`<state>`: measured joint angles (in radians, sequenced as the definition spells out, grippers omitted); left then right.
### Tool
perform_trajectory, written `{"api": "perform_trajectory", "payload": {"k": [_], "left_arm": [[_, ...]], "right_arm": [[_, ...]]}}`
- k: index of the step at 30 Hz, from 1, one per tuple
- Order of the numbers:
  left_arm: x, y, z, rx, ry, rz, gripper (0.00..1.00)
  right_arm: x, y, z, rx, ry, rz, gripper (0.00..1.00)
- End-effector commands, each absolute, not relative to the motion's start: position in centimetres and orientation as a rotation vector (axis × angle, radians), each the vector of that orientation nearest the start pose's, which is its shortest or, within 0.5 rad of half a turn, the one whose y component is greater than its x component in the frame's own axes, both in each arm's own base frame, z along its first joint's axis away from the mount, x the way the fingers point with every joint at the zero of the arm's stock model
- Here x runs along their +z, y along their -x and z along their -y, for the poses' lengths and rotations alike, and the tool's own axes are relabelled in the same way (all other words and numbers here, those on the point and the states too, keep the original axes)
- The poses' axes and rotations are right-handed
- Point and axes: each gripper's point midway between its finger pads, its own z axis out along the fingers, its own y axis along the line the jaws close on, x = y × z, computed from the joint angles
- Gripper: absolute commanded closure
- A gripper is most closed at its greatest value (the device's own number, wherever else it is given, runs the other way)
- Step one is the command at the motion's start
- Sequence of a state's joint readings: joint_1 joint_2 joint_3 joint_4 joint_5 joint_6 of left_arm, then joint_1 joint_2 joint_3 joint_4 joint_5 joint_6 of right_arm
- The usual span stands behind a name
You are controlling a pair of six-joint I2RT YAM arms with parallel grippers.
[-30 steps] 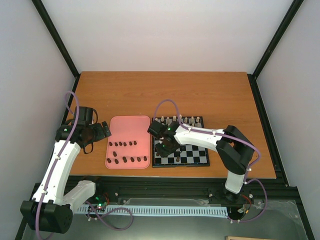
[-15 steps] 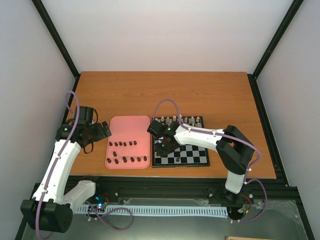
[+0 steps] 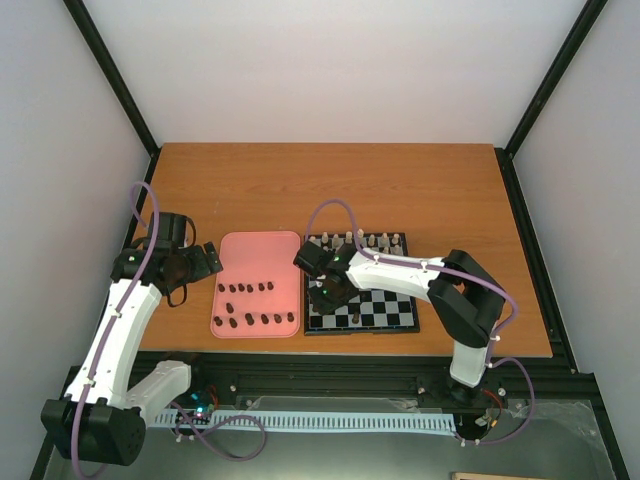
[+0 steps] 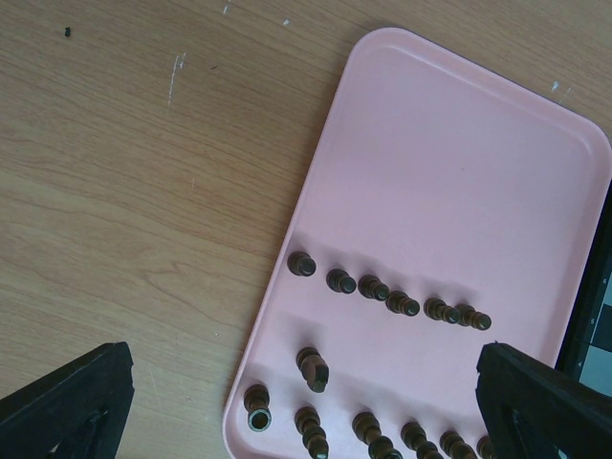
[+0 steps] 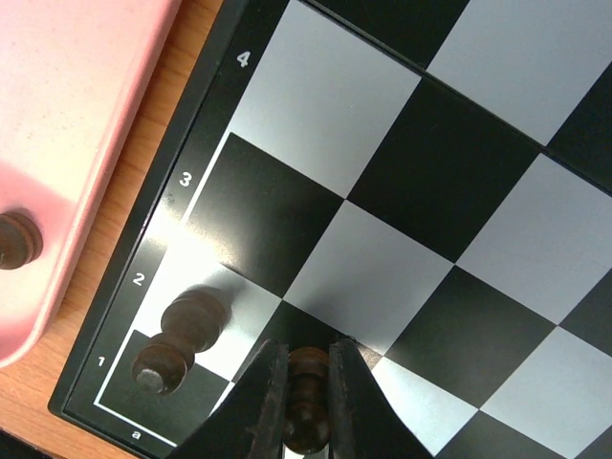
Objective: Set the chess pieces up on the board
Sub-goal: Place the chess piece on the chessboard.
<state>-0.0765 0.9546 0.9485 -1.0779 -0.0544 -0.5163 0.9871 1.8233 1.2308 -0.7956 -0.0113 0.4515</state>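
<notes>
Chess piece (image 5: 308,406) upright, clamped in nearly shut right claw (image 5: 308,352), over board (image 5: 402,182) corner

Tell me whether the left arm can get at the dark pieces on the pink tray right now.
Probably yes. The left gripper hovers open beside the pink tray's left edge, with nothing between it and the dark pieces. The right gripper is away over the board, shut on a chess piece.

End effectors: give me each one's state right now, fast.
Left end effector: open, holding nothing.
Right end effector: closed on a dark brown chess piece.
</notes>
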Motion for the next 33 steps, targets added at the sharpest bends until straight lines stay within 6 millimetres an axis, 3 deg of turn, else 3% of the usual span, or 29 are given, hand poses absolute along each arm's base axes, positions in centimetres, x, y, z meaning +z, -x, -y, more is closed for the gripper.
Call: {"api": "perform_trajectory", "payload": {"k": [1,3,11,22,27,33], "left_arm": [[17.6,-23.0,0.8,-0.135,0.578,-2.571,0.0],[17.6,-23.0,0.8,-0.134,0.579,-2.571,0.0],[17.7,-23.1,0.8,-0.139,0.577,-2.569,0.0],[17.5,-23.1,0.9,-0.142,0.573,-2.572,0.0],[17.5,-23.1,0.8,-0.137,0.573,-2.57,0.0],[17.9,-23.0,0.7,-0.136,0.582,-2.557,0.0]], "right_arm": [[3.3,-20.3,-30.4,0.158,0.775,-2.91,0.9],[3.4,-20.4,-30.3,0.156,0.772,-2.906,0.85],[4.0,-20.4,-30.7,0.178,0.779,-2.895,0.83],[10.3,-22.3,-32.9,0.261,0.77,-2.787,0.57],[12.3,-23.8,-35.9,0.335,0.811,-2.728,0.57],[11.6,-25.3,-40.8,0.434,0.903,-2.691,0.6]]}}
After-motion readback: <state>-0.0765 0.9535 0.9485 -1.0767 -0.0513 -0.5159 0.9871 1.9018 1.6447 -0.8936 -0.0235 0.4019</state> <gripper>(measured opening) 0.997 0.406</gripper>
